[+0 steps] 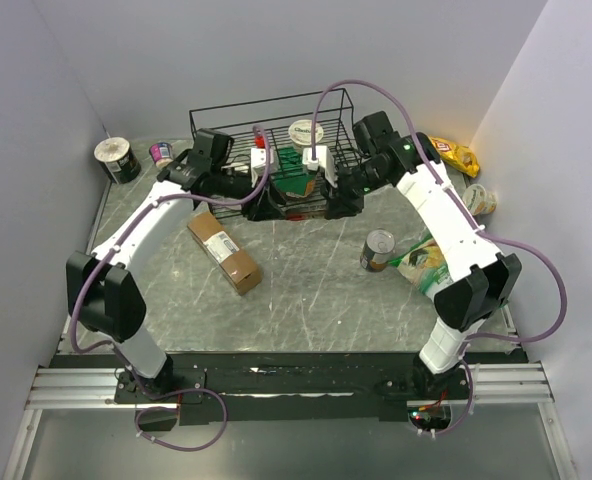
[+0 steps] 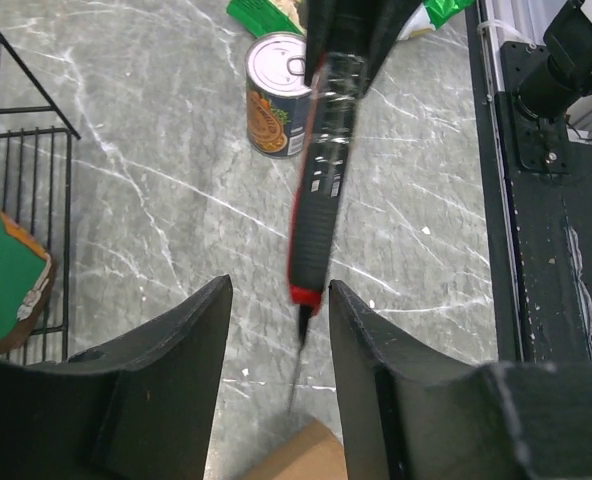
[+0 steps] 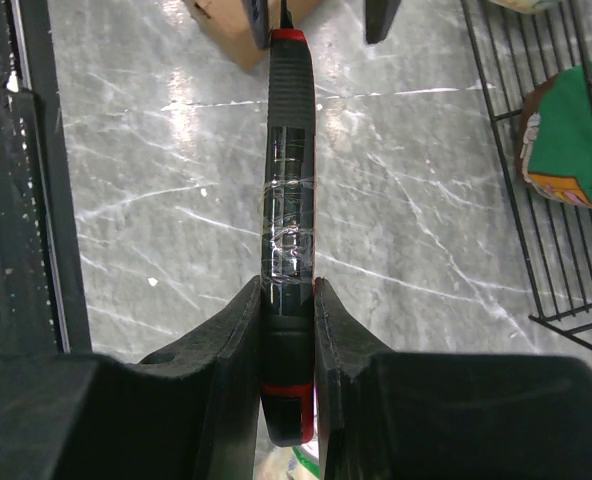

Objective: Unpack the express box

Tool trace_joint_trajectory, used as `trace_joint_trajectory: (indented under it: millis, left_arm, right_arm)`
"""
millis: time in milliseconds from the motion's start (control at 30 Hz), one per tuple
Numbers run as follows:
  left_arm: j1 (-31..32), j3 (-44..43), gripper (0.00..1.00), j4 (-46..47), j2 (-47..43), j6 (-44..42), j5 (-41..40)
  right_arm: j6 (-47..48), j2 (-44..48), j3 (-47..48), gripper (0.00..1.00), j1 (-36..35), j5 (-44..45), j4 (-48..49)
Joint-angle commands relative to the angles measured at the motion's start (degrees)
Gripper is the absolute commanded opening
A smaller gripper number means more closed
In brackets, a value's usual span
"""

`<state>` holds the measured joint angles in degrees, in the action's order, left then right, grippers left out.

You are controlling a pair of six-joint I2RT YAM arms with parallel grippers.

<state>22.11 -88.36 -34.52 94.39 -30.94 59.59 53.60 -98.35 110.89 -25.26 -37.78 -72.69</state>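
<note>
Two claws meet at mid-worktop, just in front of the wire rack (image 1: 271, 105) at the far edge. In the middle, the left gripper (image 2: 279, 330): jaws wide, straddling the red tip of a tool (image 2: 316, 200), apparently without touching it, though the close view is blurred. Leftmost, the express box (image 1: 224, 250): flat in the left half of the worktop, long axis slanting far-left to near-right, on the near side of both claws and nearer the left arm. Box looks closed, so I judge unpacking not begun. Rightmost, the right gripper (image 3: 288, 335): clamped on the tool's black handle, tool pointing across at the other claw. Top view barely shows the tool. Wrist views show its thin point near a box corner.
</note>
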Motion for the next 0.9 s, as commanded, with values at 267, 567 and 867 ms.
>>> trace_joint_trajectory:
  millis: [267, 567, 867]
  left_arm:
    - [1.62, -5.69, 0.40, -4.32, 3.52, -5.80, 3.43]
    - [2.33, -6.21, 0.27, -4.41, 4.66, -6.06, 2.55]
    - [1.80, -4.99, 0.01, 0.85, 4.14, 0.94, 4.91]
  right_arm:
    - [-3.68, -3.69, 7.58, 0.00, -0.32, -1.23, 2.72]
    - [-3.51, -3.79, 9.26, 0.00, -0.58, -3.88, 2.11]
    - [-19.39, -3.43, 10.30, 0.13, 3.71, -11.50, 10.36]
